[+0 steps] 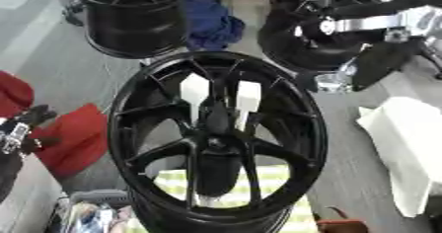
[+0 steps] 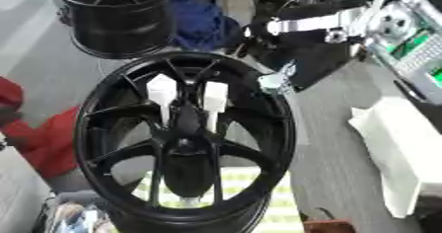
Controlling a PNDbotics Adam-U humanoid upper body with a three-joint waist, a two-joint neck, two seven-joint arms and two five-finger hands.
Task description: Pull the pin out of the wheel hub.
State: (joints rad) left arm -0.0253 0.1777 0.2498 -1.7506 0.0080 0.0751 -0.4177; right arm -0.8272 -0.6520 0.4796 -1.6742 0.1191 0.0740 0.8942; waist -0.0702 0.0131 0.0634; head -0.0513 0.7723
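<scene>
Left eye view: black wheel hub (image 1: 217, 138) stands centre, face toward the head camera, two white pins (image 1: 195, 93) seated side by side in its far spokes, presumably so they can be drawn out frontward. Right hand (image 1: 324, 81) hovers at the rim's far right (finger state cannot be told). Left hand (image 1: 16, 133) idles at the left edge.

Right eye view: right arm (image 2: 302, 24) enters from far right. More wheels (image 2: 112, 15) stand behind.

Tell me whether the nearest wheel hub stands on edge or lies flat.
Lies flat, face up: the wheel hub shows all spokes to the down-looking camera.
</scene>
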